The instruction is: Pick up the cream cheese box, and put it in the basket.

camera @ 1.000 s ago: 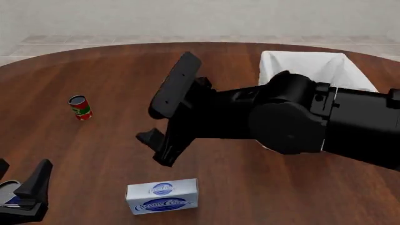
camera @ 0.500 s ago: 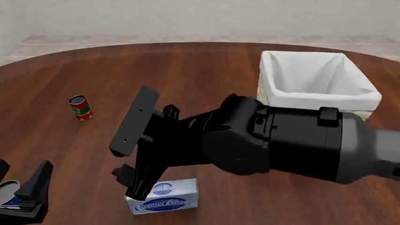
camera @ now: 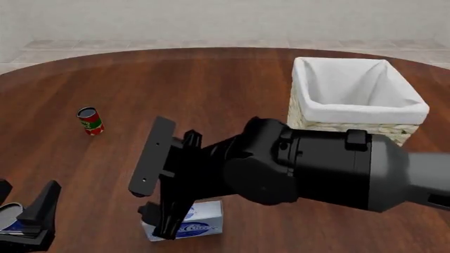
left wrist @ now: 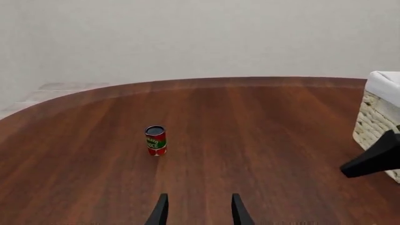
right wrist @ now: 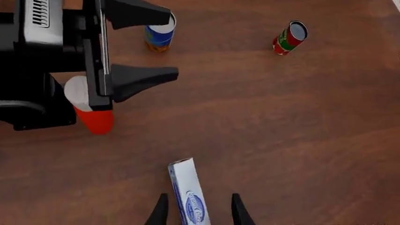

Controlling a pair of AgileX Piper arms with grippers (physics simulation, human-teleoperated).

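Cream cheese box (camera: 193, 223) lies near table edge, between your right gripper's (right wrist: 195, 213) spread fingers, ungripped. Basket (camera: 355, 100) sits far right. Your left gripper (left wrist: 196, 213) hangs open, near left, holding nothing.

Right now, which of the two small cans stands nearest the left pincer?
The blue-and-white can, close beside a finger of the open left pincer. The red-and-green can stands apart on the table, clearly farther from it.
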